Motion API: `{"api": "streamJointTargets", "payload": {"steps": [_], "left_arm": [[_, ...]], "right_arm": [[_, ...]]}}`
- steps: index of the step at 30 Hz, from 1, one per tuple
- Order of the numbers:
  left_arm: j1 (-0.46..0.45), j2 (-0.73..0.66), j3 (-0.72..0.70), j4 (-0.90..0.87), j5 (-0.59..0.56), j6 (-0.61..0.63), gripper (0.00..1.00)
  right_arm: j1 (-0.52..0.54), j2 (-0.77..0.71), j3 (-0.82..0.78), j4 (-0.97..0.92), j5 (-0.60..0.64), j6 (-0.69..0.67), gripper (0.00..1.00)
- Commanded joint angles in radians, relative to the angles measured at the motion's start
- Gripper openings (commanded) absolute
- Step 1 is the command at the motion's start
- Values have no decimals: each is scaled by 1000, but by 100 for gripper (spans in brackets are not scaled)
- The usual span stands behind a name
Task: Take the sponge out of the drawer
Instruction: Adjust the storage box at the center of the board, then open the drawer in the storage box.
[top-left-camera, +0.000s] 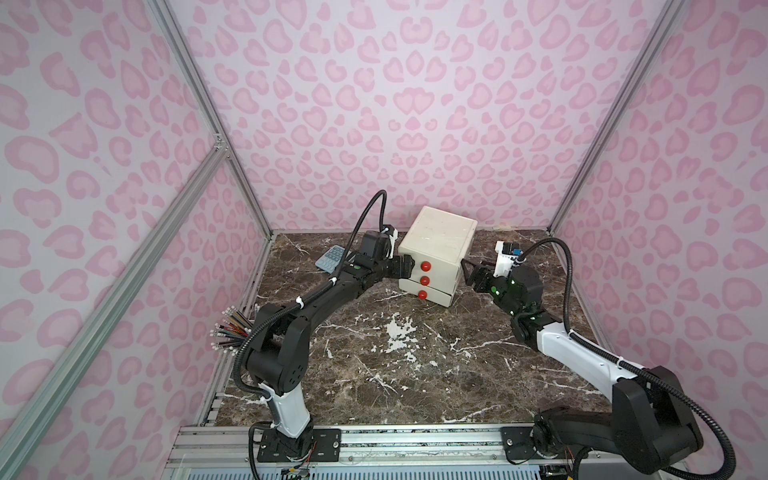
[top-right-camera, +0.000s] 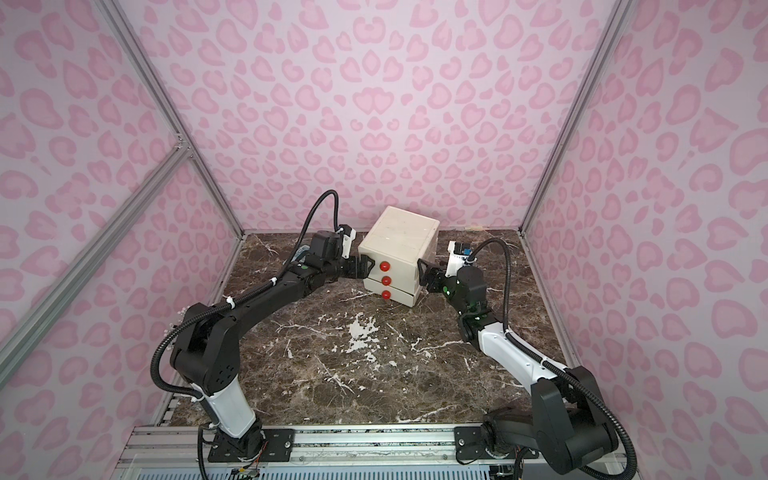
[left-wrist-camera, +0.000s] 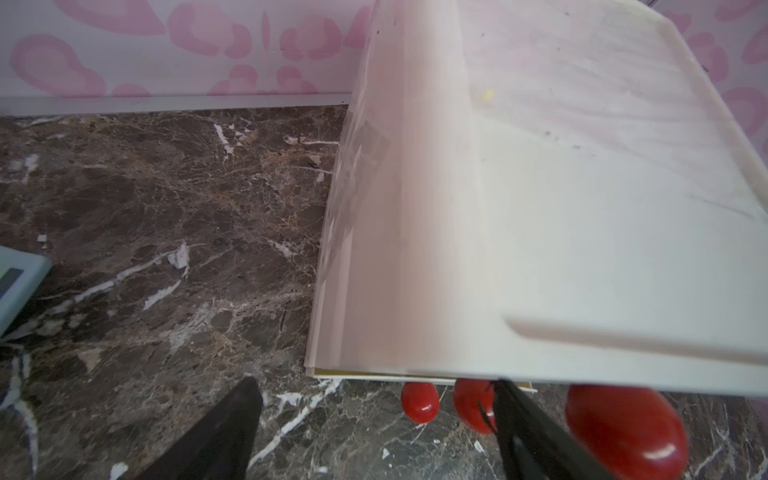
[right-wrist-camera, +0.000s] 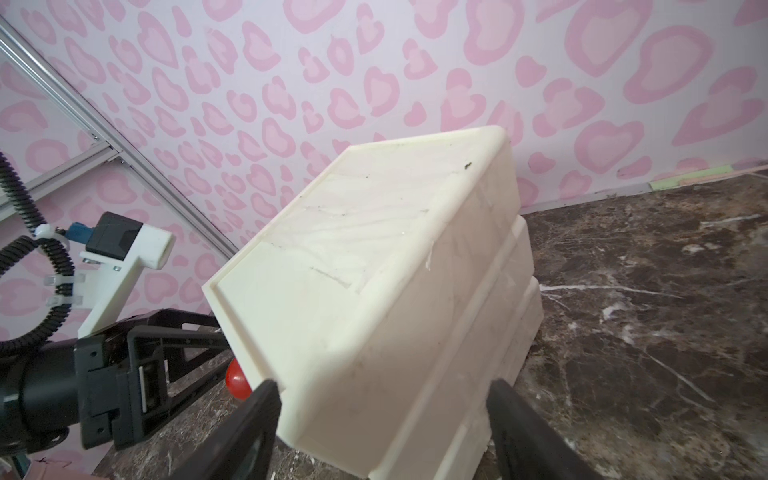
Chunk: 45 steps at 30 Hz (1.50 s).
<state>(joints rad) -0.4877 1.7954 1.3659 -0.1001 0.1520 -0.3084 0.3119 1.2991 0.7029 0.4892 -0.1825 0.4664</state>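
The sponge is hidden. A cream drawer unit (top-left-camera: 436, 245) (top-right-camera: 399, 245) stands at the back of the marble table, with three red knobs (top-left-camera: 424, 281) down its front. Its drawers look pushed in, the lowest front a little proud. My left gripper (top-left-camera: 410, 266) (left-wrist-camera: 374, 415) is open at the unit's front left corner, level with the top knob (left-wrist-camera: 623, 428), holding nothing. My right gripper (top-left-camera: 468, 271) (right-wrist-camera: 384, 415) is just right of the unit's front right corner (right-wrist-camera: 374, 332). Both of its fingers (right-wrist-camera: 253, 424) are by the side wall.
A blue-grey calculator (top-left-camera: 331, 258) (left-wrist-camera: 16, 286) lies on the table left of the left gripper. A bundle of coloured sticks (top-left-camera: 230, 328) pokes in at the table's left edge. The pink patterned wall stands right behind the unit.
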Motion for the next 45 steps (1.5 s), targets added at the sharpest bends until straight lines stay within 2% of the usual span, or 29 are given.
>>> {"api": "streamJointTargets", "payload": {"steps": [1,4,7,10,13,17,21,28,34,38,45], "left_arm": [[7,3,25,53,-8,42,89],[8,-27,13,38,-30,68,88],[9,-96,-49,41,-5,98,86],[9,-169,-126,63,124,117,86],[9,-189,-152,77,279,107,83],[8,-136,-124,99,384,46,74],[9,-89,-126,206,402,-45,74],[-6,-18,-63,242,425,-134,71],[-17,1,-60,263,395,-178,67],[-22,4,-64,260,372,-182,62],[-31,12,-48,253,342,-196,45]], "right_arm": [[0,9,18,17,28,-25,80],[0,20,59,-1,57,-49,80],[0,35,120,-3,107,-106,81],[-9,79,183,17,142,-178,82],[-32,145,265,-9,126,-209,83],[-56,233,360,-21,7,-249,80],[-48,316,421,-27,-103,-320,77],[0,389,451,-56,-16,-397,70],[33,412,471,-94,49,-436,65],[40,429,478,-115,78,-436,64],[45,435,485,-154,97,-436,64]]}}
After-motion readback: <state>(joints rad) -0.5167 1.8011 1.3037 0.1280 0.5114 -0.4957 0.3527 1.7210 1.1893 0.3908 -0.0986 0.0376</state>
